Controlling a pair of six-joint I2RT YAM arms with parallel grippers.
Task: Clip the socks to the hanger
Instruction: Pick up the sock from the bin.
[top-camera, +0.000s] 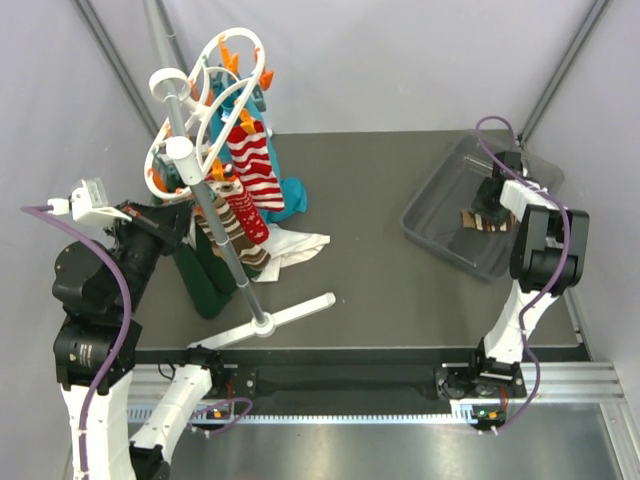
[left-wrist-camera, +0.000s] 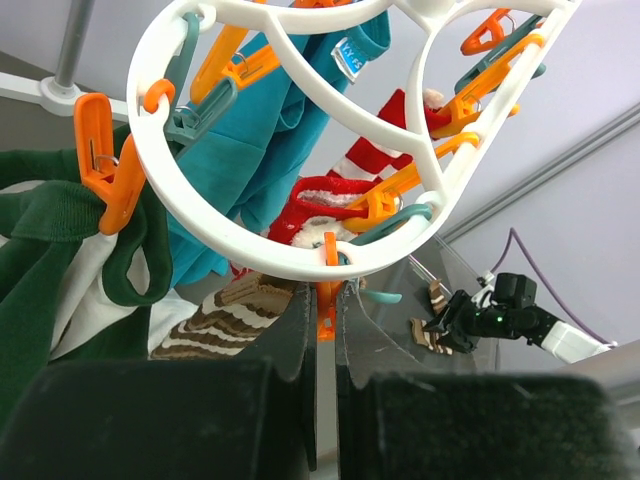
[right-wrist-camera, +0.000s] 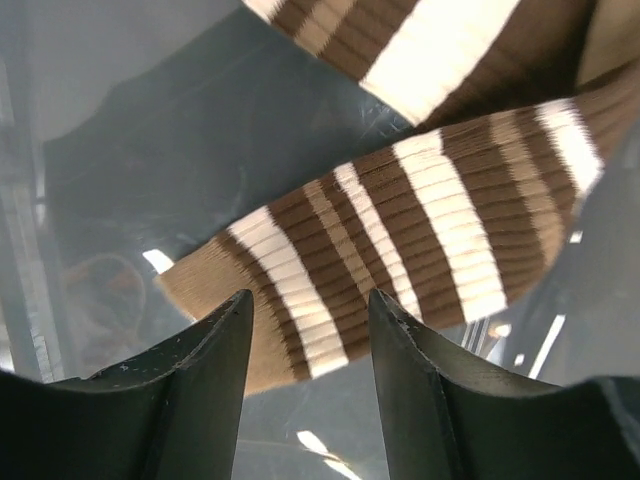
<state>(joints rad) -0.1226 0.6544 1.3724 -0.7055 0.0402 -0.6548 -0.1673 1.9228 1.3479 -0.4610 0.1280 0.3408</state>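
The white ring hanger (top-camera: 183, 152) stands on a grey pole at the left. A red-and-white sock (top-camera: 256, 170) and a brown-and-cream sock (top-camera: 232, 235) hang from it. My left gripper (top-camera: 188, 212) reaches under the hanger's ring (left-wrist-camera: 300, 262). Its jaws (left-wrist-camera: 323, 300) are shut on an orange clip (left-wrist-camera: 326, 322). My right gripper (top-camera: 492, 195) is open inside the clear bin (top-camera: 440, 215), just above a brown-and-cream sock (right-wrist-camera: 400, 240) lying on the bin floor, which also shows in the top view (top-camera: 482, 220). Its tips (right-wrist-camera: 310, 310) straddle the sock's cuff end.
A teal garment (top-camera: 290, 195) and a dark green garment (top-camera: 205, 280) hang from the hanger. A white cloth (top-camera: 300, 245) lies beside the pole. The pole's white foot (top-camera: 290, 312) stretches along the near table.
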